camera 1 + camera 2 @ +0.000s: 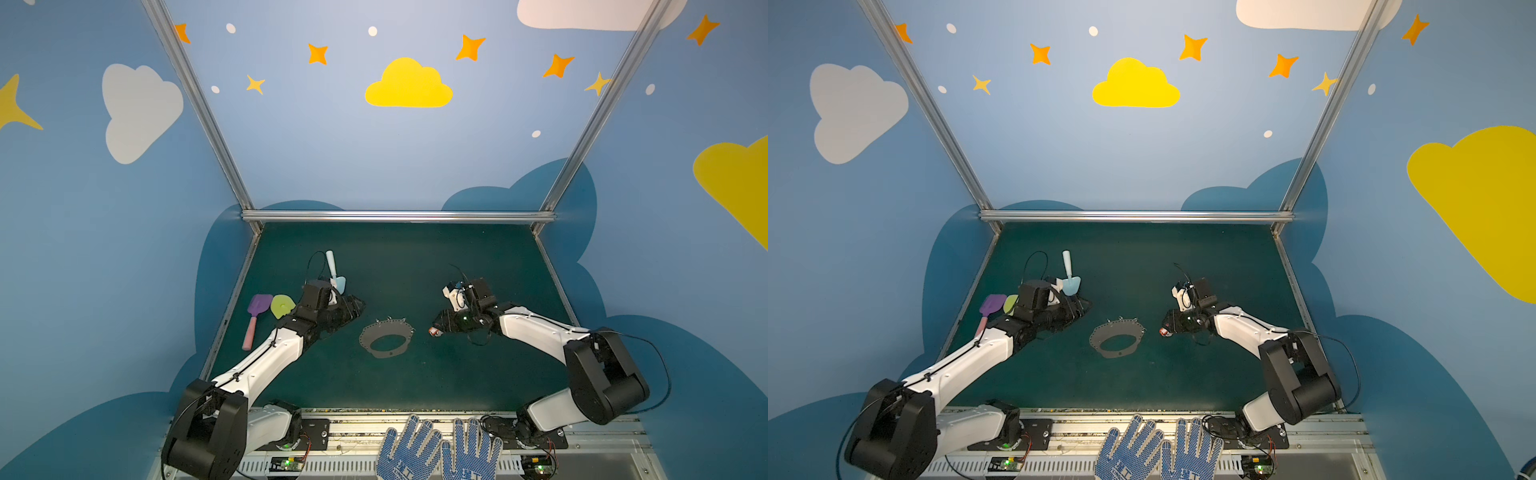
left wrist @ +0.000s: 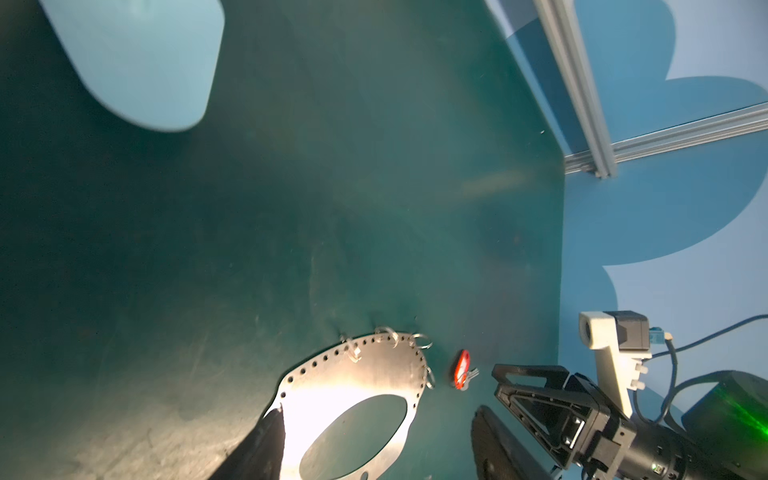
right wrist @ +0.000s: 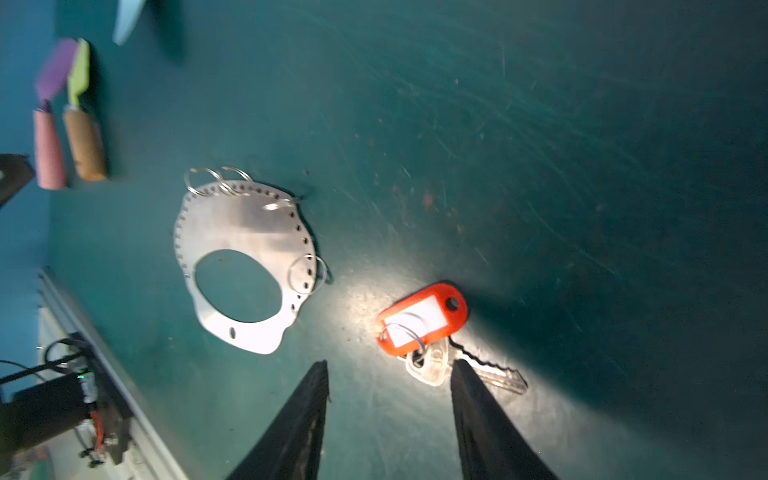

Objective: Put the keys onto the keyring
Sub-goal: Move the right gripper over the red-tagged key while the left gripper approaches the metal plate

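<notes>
The keyring [image 1: 372,331] [image 1: 1104,332] is a flat grey oval plate with wire rings, lying mid-mat. The keys [image 1: 434,331] [image 1: 1165,331] show as one silver key on a red-orange tag, flat on the mat just right of the plate. My right gripper [image 1: 437,325] [image 3: 390,363] is open and low over the key [image 3: 422,318]. The key's silver head lies just inside one fingertip [image 3: 461,374], which covers part of the blade. My left gripper [image 1: 360,306] [image 2: 379,411] is open at the plate's far-left edge, with the plate [image 2: 353,374] showing between its fingers and nothing gripped.
Three pastel toy shovels lie at the left: purple [image 1: 259,305], green [image 1: 281,305] and light blue [image 1: 338,282], close beside my left arm. Blue dotted gloves [image 1: 440,453] rest on the front rail. Aluminium frame rails and blue walls bound the mat.
</notes>
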